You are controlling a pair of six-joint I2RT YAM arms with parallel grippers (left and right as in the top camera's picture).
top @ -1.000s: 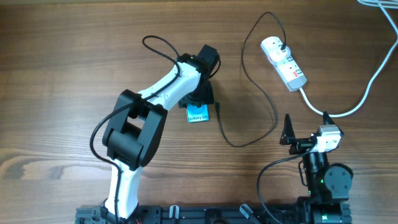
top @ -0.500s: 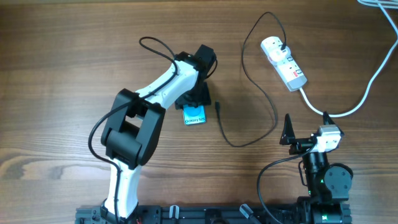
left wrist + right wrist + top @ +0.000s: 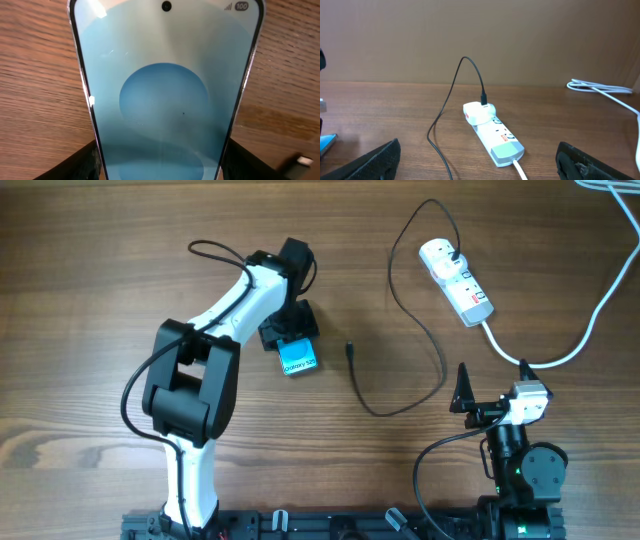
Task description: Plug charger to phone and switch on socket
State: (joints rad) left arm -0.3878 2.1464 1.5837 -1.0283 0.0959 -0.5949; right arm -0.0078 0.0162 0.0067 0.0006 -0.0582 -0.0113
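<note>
**Left tool pinches the phone; plug tip lies loose beside it**

The left tool [image 3: 290, 343] is pressed onto the phone [image 3: 297, 358], its dark fingers [image 3: 75, 162] bearing on the two long edges. The phone is a slim, flat rectangle with rounded corners and a thin metallic rim. Its glossy screen shows pale and deeper blue curved shapes, with a small round camera hole at the far end. From overhead its near end sticks out of the tool, teal with dark lettering, left of the middle of the surface [image 3: 100, 260], which is brown wood with a long, streaky grain.

The charger [image 3: 442, 370] is a thin, matte black cable. It rises in a loop from the far end of the socket [image 3: 456, 280], sweeps left and near, bends back and ends in a small plug tip [image 3: 350, 352]. That tip lies on the wood just to the right of the phone, apart from it.

The socket is a white oblong block of smooth plastic with touches of red on top, lying at an angle at the far right. A thick white cord [image 3: 503, 343] leaves its near end and curves away to the right edge.

The right tool [image 3: 480, 162] sits at the near right with its black fingers spread wide, nothing between them, facing the socket.
</note>
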